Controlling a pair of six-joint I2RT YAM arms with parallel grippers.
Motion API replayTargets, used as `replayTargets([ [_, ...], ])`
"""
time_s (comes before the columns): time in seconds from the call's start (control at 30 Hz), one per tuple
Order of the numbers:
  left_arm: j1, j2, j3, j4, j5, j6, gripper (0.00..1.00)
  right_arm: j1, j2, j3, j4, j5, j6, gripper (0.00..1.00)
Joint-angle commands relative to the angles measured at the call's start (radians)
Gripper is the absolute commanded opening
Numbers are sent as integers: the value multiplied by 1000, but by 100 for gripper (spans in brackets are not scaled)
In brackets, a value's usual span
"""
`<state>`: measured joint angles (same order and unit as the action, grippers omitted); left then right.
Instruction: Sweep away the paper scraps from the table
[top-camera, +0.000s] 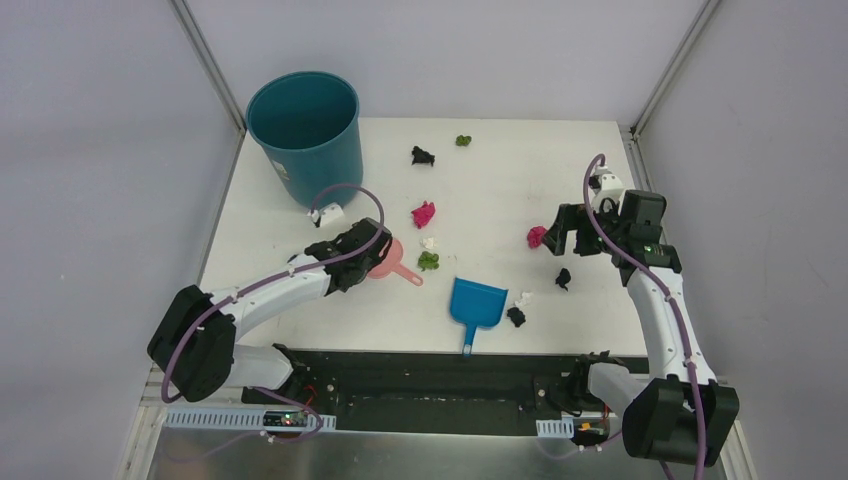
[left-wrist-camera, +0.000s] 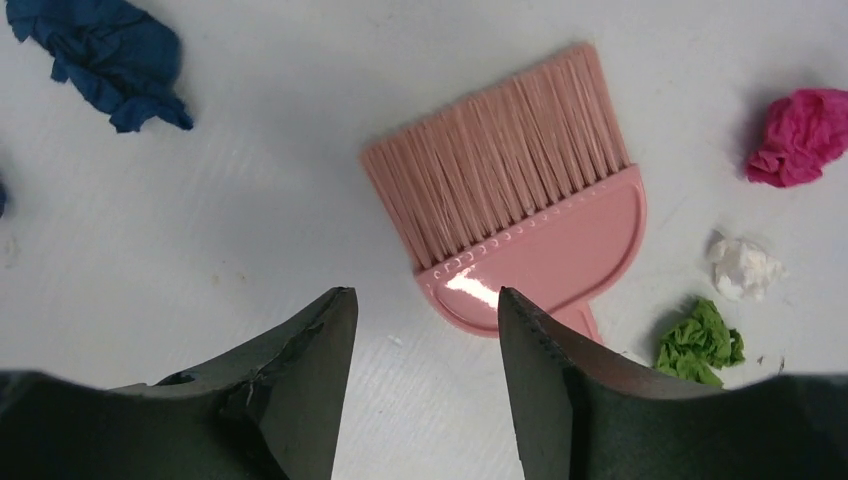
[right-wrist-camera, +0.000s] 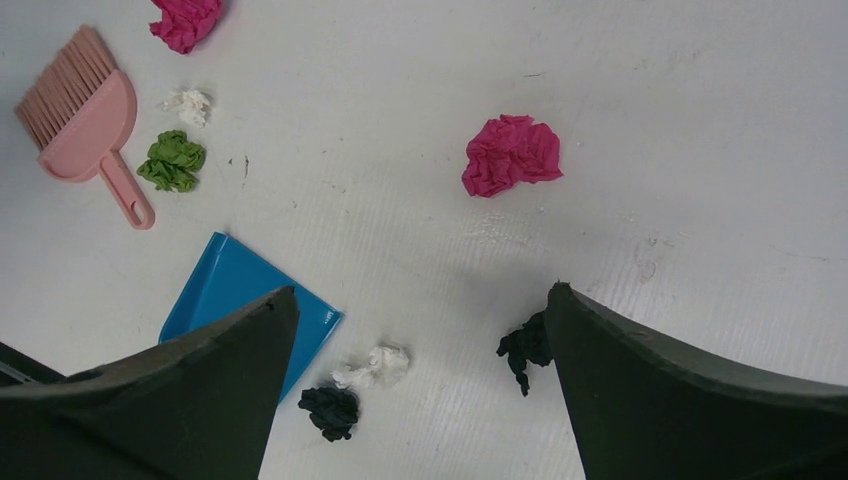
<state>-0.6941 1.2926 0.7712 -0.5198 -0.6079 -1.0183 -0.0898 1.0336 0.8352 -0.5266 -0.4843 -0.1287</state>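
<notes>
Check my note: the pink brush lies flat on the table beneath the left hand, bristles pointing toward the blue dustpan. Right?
Not quite. The pink brush lies flat on the table beneath the left hand, but its handle, not its bristles, points toward the blue dustpan; the right wrist view shows this.

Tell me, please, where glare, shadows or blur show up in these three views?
Left wrist: white glare on the glossy back of the pink brush; the left fingers look dark, soft-edged. Right wrist: faint grey shadow on the table between the right fingers; the magenta scrap is sharp. Top external: even, diffuse light, weak shadow beside the teal bin.
</notes>
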Motion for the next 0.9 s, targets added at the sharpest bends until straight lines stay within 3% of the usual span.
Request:
replayTargets([
  [0.0,0,15,-18,8,-103,-193,55,0,-24,9,4,-40,-22,97],
  [0.27,96,85,-65,109,45,-259,47,1,-24,11,-27,-45,-46,97],
  [0.67,152,228,-6,179,106,-215,44,5,-1,28,-54,-54,-68,97],
  [0.73,152,250,4,187,111,-197,36,5,-5,42,-68,-78,-69,97],
  [0.87,151,264,18,190,134,-164,2,5,-5,44,-75,-119,-66,97],
])
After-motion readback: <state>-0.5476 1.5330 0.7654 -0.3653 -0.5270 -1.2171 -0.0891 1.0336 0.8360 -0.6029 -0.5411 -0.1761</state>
